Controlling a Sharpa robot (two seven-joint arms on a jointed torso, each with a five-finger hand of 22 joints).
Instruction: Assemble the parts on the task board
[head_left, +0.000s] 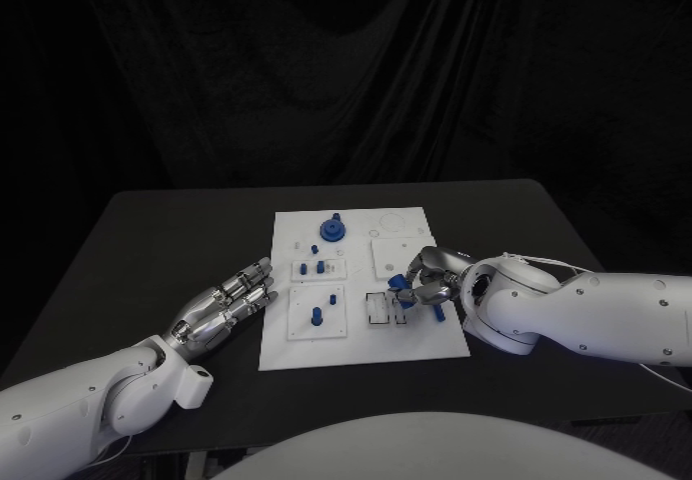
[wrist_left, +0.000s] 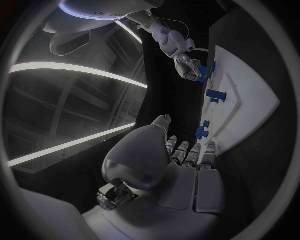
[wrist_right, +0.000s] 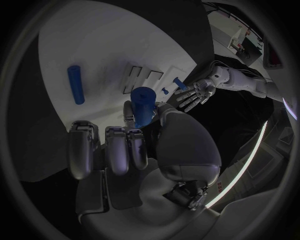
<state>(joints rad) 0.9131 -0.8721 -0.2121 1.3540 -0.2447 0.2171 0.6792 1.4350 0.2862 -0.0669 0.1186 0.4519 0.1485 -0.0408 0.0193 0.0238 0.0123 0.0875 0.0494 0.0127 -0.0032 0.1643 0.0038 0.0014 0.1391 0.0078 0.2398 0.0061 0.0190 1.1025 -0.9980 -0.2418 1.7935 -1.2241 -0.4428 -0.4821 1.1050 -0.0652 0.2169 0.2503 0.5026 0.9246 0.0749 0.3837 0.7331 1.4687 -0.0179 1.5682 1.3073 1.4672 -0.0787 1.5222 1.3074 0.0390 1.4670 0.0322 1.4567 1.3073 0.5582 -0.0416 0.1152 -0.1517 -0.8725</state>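
Between right robot hand (wrist_right: 134, 145) fingers, blue part (wrist_right: 143, 104)

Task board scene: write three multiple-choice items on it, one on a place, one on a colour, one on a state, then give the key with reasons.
1. Where is the left hand?
A. On the black table beside the board's left edge
B. Over the middle of the board
C. Beyond the board's far edge

2. What colour is the round part near the far end of the task board?
A. Red
B. Blue
C. Yellow

3. What is the right hand doing?
A. Lying flat and empty
B. Holding a blue cylinder
C. Lifting the whole board

Key: 1 A, the head view shows it off the plate, fingers spread. 2 B, it shows blue against the white plate. 3 B, the right wrist view shows the cylinder between its fingers.
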